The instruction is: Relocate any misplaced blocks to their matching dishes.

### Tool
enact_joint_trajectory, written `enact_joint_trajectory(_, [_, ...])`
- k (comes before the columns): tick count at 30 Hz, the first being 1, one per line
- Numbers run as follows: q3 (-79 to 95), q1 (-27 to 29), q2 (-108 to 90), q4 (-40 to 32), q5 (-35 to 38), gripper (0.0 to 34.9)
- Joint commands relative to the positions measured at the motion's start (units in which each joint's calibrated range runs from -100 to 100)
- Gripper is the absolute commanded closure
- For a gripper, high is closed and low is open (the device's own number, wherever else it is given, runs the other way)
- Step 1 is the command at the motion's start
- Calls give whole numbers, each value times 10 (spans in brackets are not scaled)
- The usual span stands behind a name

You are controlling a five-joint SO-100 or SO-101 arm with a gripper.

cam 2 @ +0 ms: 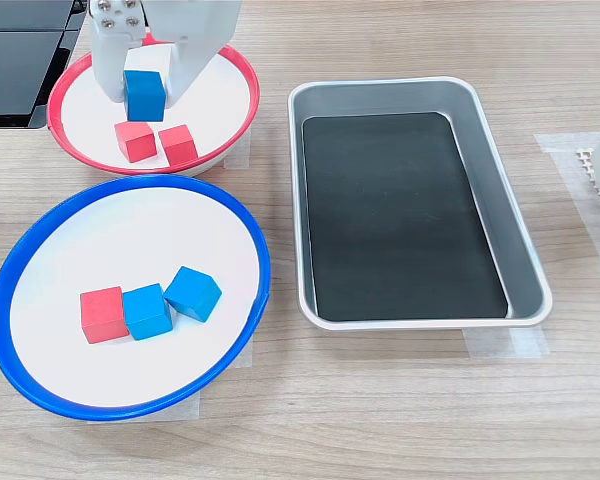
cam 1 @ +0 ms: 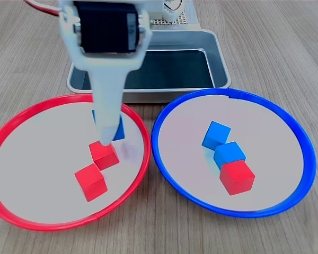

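Observation:
In both exterior views my white gripper (cam 1: 110,132) (cam 2: 145,98) reaches down into the red-rimmed dish (cam 1: 42,153) (cam 2: 220,95). Its fingers press both sides of a blue block (cam 1: 120,129) (cam 2: 144,95), so it is shut on that block. Two red blocks (cam 1: 104,154) (cam 1: 91,181) lie just in front of it in the same dish. The blue-rimmed dish (cam 1: 275,137) (cam 2: 100,240) holds two blue blocks (cam 1: 216,134) (cam 1: 229,153) and one red block (cam 1: 237,177) (cam 2: 104,314), set in a touching row. In the first exterior view one finger hides most of the held block.
A rectangular grey metal tray (cam 1: 222,63) (cam 2: 400,200) with a dark bottom stands behind both dishes in the first exterior view, to the second exterior view's right. A black object (cam 2: 20,60) sits at the second exterior view's upper left. The table is pale wood.

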Motion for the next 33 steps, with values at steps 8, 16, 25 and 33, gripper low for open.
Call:
enact_joint_trajectory(8, [-17,-98,-36,-8,-27,346])
enact_joint_trajectory(16, [-10,-127,-22,22,-28,346])
enact_joint_trajectory(25, [2,-120,5,29,-2,346])
enact_joint_trajectory(33, [-14,-115,37,13,10,325])
